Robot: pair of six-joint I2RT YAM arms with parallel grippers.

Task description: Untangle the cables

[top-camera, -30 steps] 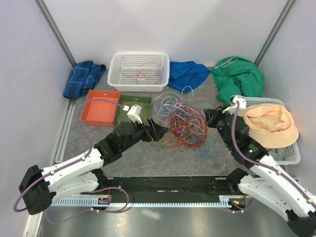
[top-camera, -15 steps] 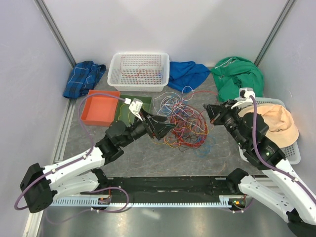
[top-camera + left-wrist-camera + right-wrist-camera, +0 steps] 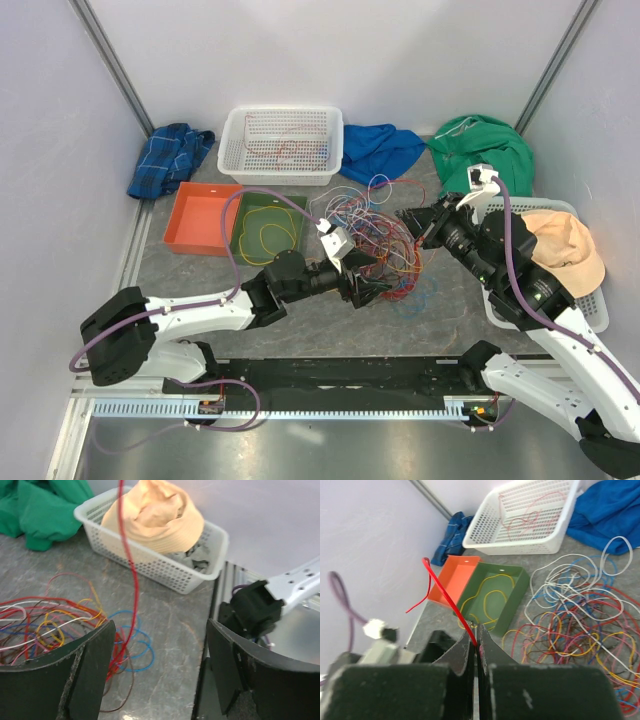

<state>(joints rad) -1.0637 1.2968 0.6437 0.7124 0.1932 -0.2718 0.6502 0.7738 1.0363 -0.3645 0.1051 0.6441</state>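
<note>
The cables point(image 3: 368, 243) lie in a loose tangle of red, orange, yellow, blue, white and purple wire mid-table. My right gripper point(image 3: 476, 642) is shut on a red cable point(image 3: 446, 599) and holds it up above the pile's right side point(image 3: 410, 216). That red cable point(image 3: 128, 555) hangs straight down in the left wrist view, just in front of the left finger point(image 3: 90, 670). My left gripper point(image 3: 160, 665) is open at the pile's near right edge point(image 3: 378, 290), with bare table, blue loops point(image 3: 136, 640), a brown wire and the red cable showing between its fingers.
A green tray point(image 3: 268, 222) holds a yellow cable, with an orange tray point(image 3: 203, 216) beside it. A white basket point(image 3: 282, 143) at the back holds a reddish cable. Cloths lie along the back. At the right, a white basket point(image 3: 590, 312) holds a peach hat point(image 3: 555, 248).
My left arm has reached right, past the front of the pile, and its jaws have narrowed a little. My right gripper has risen and moved left, still pinching the red cable.
</note>
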